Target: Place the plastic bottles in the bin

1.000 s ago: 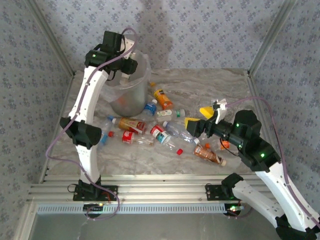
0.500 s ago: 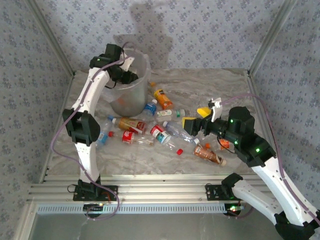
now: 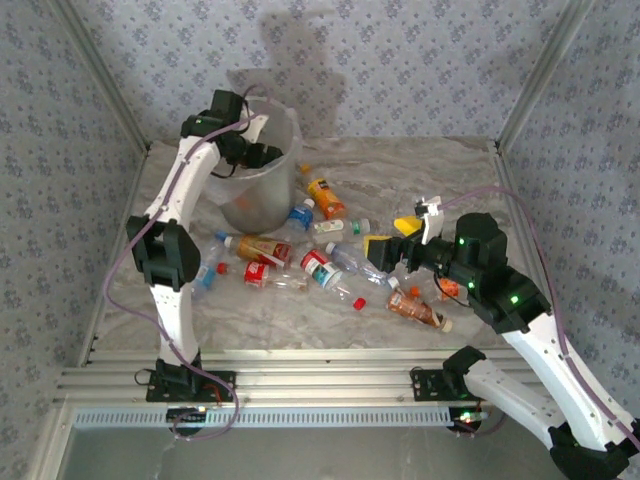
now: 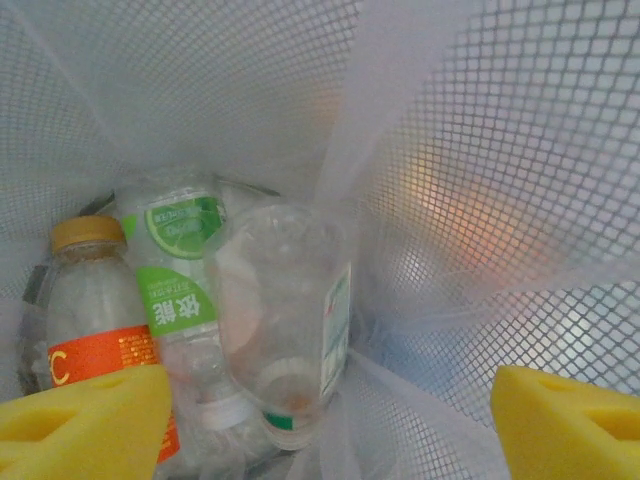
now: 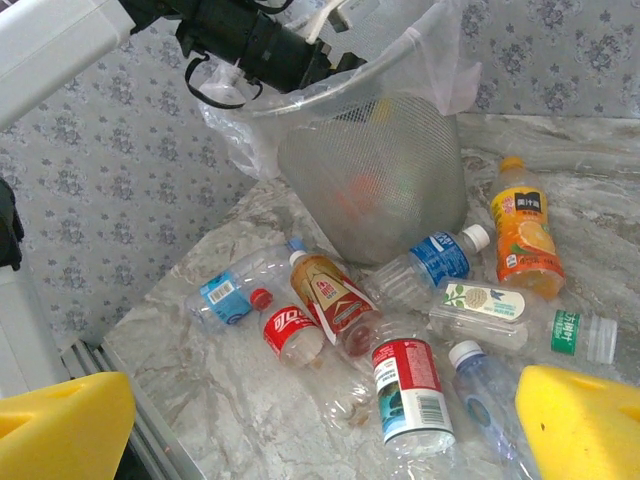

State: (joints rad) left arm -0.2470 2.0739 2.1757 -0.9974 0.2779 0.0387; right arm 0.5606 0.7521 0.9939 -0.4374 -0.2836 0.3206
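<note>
So the left gripper (image 3: 262,155) is dipped into the mouth of the bin (image 3: 250,205), which stands toward the far left corner of the marble tabletop (image 3: 420,165). On the left wrist cam its yellow pads (image 4: 85,425) are spread wide with nothing pinched between them. Down in the bin's mesh-looking wall (image 4: 500,150) lie an orange-label bottle (image 4: 95,300) with a yellow cap, a green-label bottle (image 4: 180,270) and a clear bottle (image 4: 285,310) sitting cap-down, all touching.

The right gripper (image 3: 393,235) hangs over the right-middle of the tabletop, fingers wide apart too and empty.

The other plastic bottles (image 3: 350,260) are strewn across the middle of the tabletop. An orange juice bottle (image 5: 525,235) and a blue-label bottle (image 5: 435,262) lie just beside the bin, and a red-label bottle (image 5: 412,395) lies nearer the front edge.
</note>
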